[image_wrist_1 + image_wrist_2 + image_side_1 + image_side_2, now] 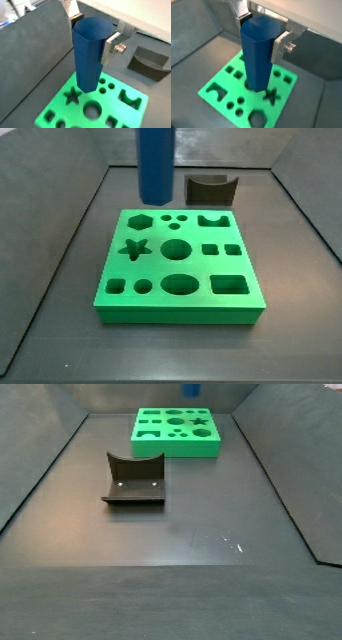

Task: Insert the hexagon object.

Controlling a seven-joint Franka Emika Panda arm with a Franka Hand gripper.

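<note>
The hexagon object, a tall plain blue faceted bar, shows in both wrist views (88,55) (258,55), held upright. My gripper (93,35) (262,32) is shut on its upper part, one silver finger (111,47) on each side. The bar's lower end hangs over the green board (57,112) (214,80). In a side view the bar (155,166) hovers well above the board, nearer the camera than the hexagon hole (138,221) and to its right; the gripper is cut off there. The hexagon hole also shows in a wrist view (258,119), beside the star hole (271,95).
The dark fixture stands behind the board (210,190) and shows in a side view (134,481) and a wrist view (150,62). The board (177,431) has star, round, square and notched holes. Grey walls enclose the dark floor.
</note>
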